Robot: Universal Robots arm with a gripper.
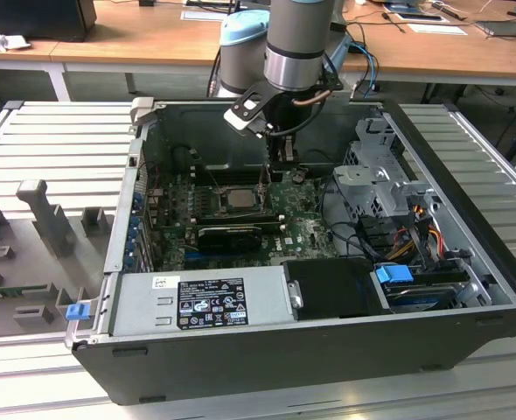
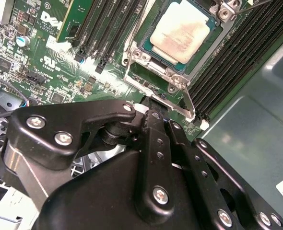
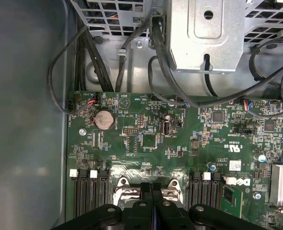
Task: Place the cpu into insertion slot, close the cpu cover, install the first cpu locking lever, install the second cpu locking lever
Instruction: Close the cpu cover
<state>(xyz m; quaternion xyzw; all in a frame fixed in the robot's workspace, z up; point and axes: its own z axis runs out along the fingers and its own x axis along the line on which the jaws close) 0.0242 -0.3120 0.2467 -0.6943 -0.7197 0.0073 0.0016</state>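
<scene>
The cpu (image 2: 180,31) is seen seated in the insertion slot (image 2: 142,46) on the green motherboard (image 3: 184,163) and the metal cpu cover (image 2: 153,67) stands open beside it. The jaws are pressed together with no gap, their tips just beside the slot's edge and near a thin metal lever (image 2: 188,98). Whether anything is pinched cannot be told.
</scene>
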